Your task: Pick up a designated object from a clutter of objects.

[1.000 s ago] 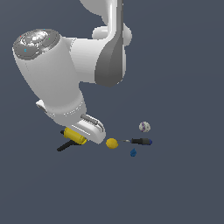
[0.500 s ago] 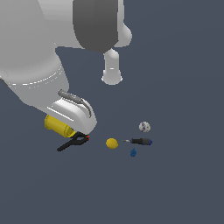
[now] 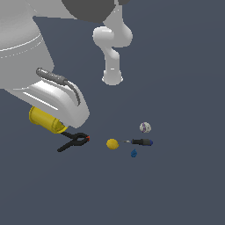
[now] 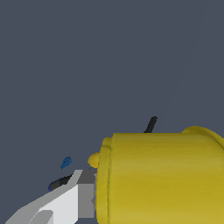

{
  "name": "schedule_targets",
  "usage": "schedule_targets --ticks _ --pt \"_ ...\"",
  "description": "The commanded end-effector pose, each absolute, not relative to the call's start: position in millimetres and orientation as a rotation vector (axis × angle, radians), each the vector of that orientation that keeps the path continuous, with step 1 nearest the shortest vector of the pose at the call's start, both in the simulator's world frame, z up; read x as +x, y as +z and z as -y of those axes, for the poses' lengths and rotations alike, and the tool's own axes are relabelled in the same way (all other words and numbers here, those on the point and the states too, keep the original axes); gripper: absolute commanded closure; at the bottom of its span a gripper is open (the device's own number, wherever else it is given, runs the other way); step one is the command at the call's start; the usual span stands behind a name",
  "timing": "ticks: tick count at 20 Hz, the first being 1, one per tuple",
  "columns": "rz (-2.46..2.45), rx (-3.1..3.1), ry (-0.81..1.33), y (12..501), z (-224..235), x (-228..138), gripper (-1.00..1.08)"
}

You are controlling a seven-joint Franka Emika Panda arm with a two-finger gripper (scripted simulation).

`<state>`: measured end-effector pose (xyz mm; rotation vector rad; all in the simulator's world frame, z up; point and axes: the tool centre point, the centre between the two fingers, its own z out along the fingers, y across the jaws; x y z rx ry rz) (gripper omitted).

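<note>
The yellow cylinder [image 3: 40, 117] hangs above the floor at the exterior view's left, held in my gripper [image 3: 52, 118], whose fingers are mostly hidden behind the white hand. In the wrist view the cylinder [image 4: 162, 175] fills the lower right of the frame, with one grey finger [image 4: 65, 201] pressed against its end. Below it lies the rest of the clutter: a black spring clamp with a red tip [image 3: 72, 142], a yellow ball [image 3: 112, 143], a black-and-blue screwdriver [image 3: 141, 142], a blue teardrop piece [image 3: 134, 153] and a whitish patterned ball [image 3: 145, 128].
The arm's white base column [image 3: 112, 66] stands at the back. The floor is plain dark grey. In the wrist view the clamp handle [image 4: 151, 124], the yellow ball [image 4: 93, 159], the teardrop [image 4: 66, 162] and the screwdriver [image 4: 59, 182] peek out around the cylinder.
The gripper has risen and moved toward the exterior view's left with the yellow cylinder in it, lifting it off the floor beside the clamp. The other objects have not moved.
</note>
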<state>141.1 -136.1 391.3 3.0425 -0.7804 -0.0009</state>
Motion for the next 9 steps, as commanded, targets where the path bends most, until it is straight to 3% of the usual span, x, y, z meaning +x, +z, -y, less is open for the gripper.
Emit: schedule_targets --ticks 1,9 --pt "0.780 3.043 0.000 398.2 137.1 142.9 1.08" --pt "0.780 3.043 0.000 404.7 138.2 145.2 1.08"
